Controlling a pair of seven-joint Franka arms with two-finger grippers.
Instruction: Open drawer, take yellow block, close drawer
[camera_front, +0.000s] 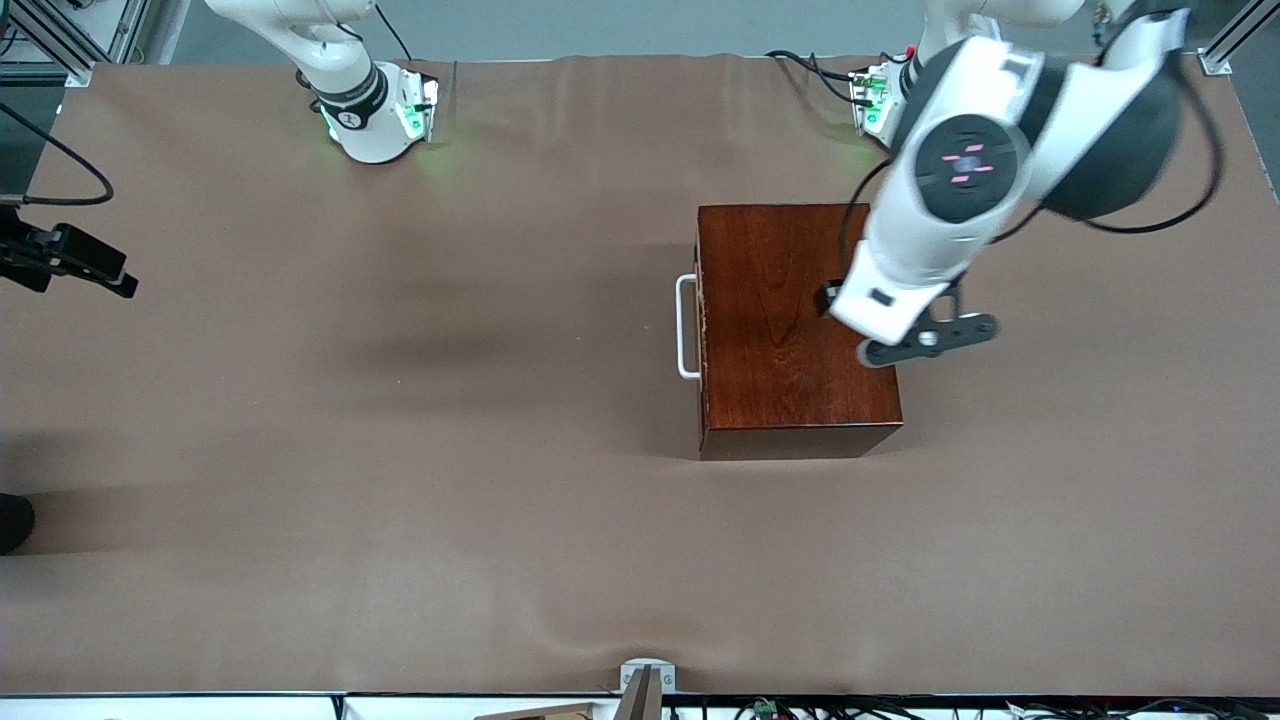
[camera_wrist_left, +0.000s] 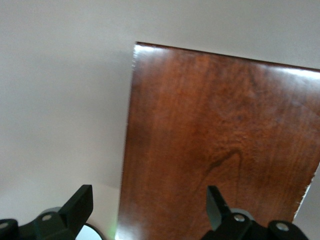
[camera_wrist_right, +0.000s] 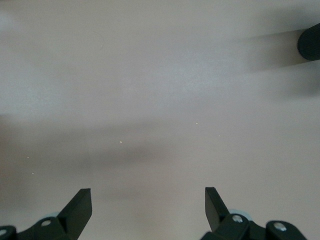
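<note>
The dark reddish-brown wooden box (camera_front: 780, 330) stands on the table toward the left arm's end. Its drawer is shut, and only the white U-shaped handle (camera_front: 686, 326) shows, on the side facing the right arm's end. The yellow block is hidden. My left gripper (camera_front: 838, 298) hangs over the box top near the edge away from the handle. In the left wrist view it (camera_wrist_left: 149, 210) is open and empty above the box top (camera_wrist_left: 215, 130). My right gripper (camera_wrist_right: 148, 207) is open and empty over bare tablecloth, and the right arm waits.
Brown cloth (camera_front: 400, 450) covers the table. My black right gripper with its cable hangs at the table's edge on the right arm's end, with a dark rounded object (camera_front: 12, 520) nearer the camera. A dark round thing (camera_wrist_right: 310, 42) shows in the right wrist view.
</note>
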